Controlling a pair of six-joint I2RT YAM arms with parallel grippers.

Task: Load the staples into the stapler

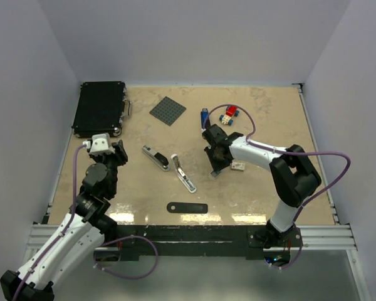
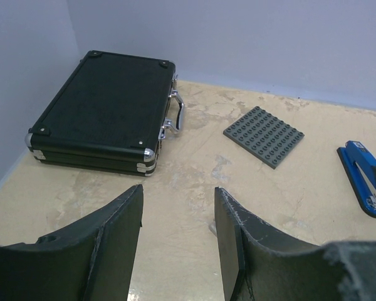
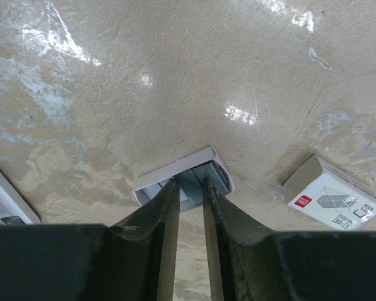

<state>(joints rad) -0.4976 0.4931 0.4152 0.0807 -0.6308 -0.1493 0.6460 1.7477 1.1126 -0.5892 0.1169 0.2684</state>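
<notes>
The staples (image 3: 202,175) lay as a grey block in a white tray (image 3: 169,172) on the table (image 1: 263,119), right of centre. The red-marked sleeve (image 3: 331,199) of the box lay just beside the tray, apart from it.

1. Right gripper (image 3: 189,188): lowered onto the tray, jaws narrow, one finger on each side of the grey block. Whether the fingers actually pressed on the block could not be told.
2. Left gripper (image 2: 178,194): raised above the left part of the table, jaws moderately wide, nothing between them.
3. Stapler (image 1: 156,157): white and silver, swung open, flat on the table between the two arms, to the left of the right gripper and not touching it.

Other items on the table:
- Black case (image 2: 106,110), closed, in the far left corner.
- Grey studded plate (image 2: 264,136), flat, right of the case.
- Blue stapler (image 1: 204,116) and toy-brick car (image 1: 229,113), side by side beyond the right gripper.
- Black strip (image 1: 187,207), near the front edge.
</notes>
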